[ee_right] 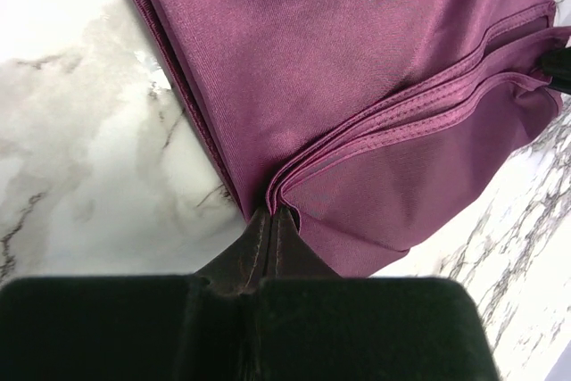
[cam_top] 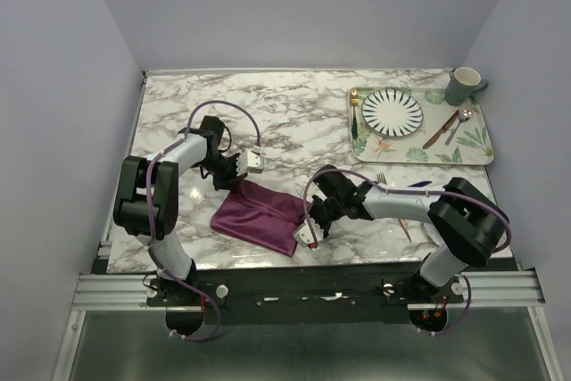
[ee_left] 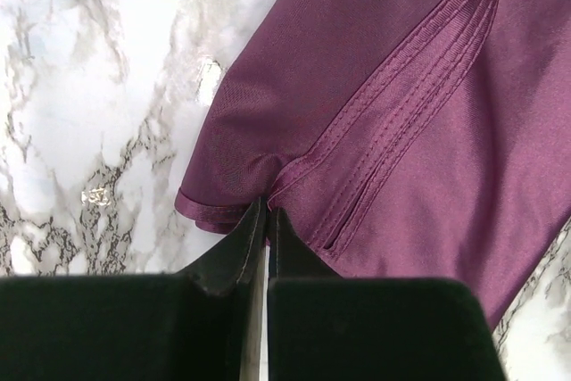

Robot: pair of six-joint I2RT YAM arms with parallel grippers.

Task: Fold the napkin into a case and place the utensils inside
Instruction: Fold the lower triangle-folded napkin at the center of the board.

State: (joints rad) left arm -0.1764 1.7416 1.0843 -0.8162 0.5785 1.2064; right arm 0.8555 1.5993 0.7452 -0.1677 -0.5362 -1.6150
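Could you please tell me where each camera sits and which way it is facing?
Top external: above and behind the arms, looking down at the marble table; left arm and right arm show, bases nearest.
Left wrist: on the left arm, looking along the left gripper at the napkin; its fingers pinch a hem fold.
Right wrist: on the right arm, looking along the right gripper; its fingers pinch the layered edge.
Shared: all three show the napkin on marble.

place: robot lab | cues: plain enclosure walls (cam_top: 303, 6), marble table (cam_top: 294, 122), aluminium rail (cam_top: 303, 287)
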